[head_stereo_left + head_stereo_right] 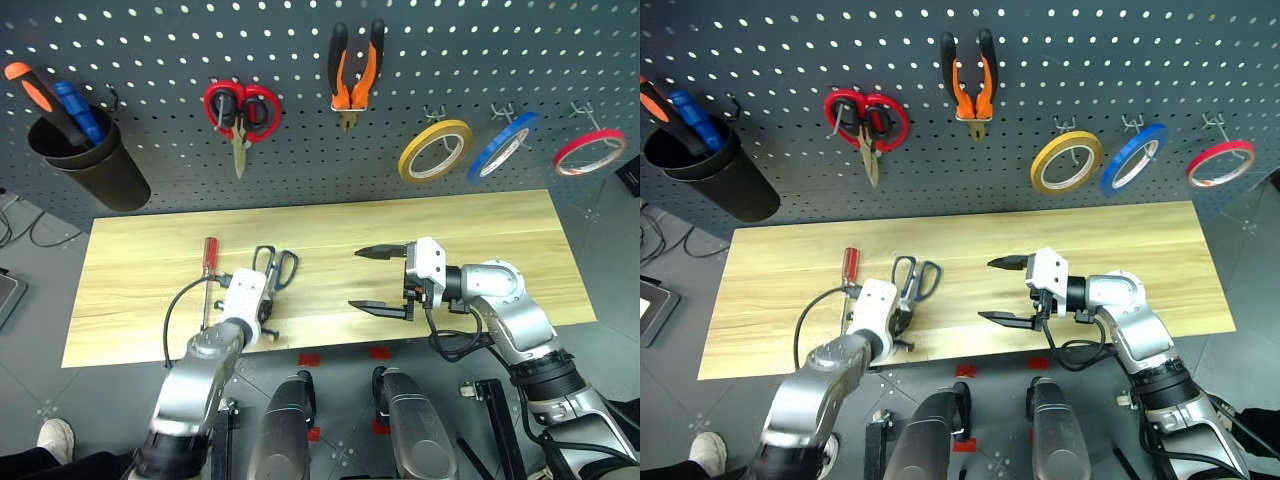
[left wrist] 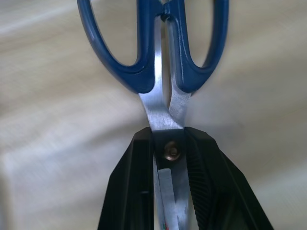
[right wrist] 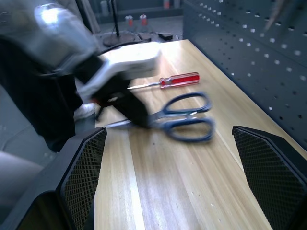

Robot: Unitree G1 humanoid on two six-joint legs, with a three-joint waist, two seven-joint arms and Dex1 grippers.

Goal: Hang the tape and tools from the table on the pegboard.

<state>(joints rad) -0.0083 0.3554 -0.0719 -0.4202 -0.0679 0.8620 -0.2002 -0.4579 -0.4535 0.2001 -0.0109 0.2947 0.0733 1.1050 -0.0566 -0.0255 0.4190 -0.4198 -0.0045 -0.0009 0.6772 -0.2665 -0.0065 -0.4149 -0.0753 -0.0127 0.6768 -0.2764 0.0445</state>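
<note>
A long table point(image 1: 480, 240) of pale wood planks runs across the middle of the frame, with a dark grey pegboard point(image 1: 300, 140) filling the top. Toward the lower left, the left gripper point(image 2: 170, 158) is clamped shut on the blades of the blue-grey-handled scissors point(image 1: 275, 268), right at the pivot screw — the handle loops point away toward the pegboard. Just left of them, the red-handled screwdriver point(image 1: 209, 268) lies on the wood, handle toward the board. At centre, the right gripper point(image 1: 380, 280) hovers over the table with its two black fingers spread wide and nothing between them, pointing left toward the scissors. On the pegboard, the orange-and-black pliers point(image 1: 355, 72) hang at top centre, and the red tape ring point(image 1: 590, 152) hangs on a hook at the far right — beside a blue tape ring point(image 1: 503, 145) and a yellow tape ring point(image 1: 435, 150). Red-handled scissors point(image 1: 240, 115) hang left of the pliers, and a black cup point(image 1: 90, 160) at upper left holds two screwdrivers.
</note>
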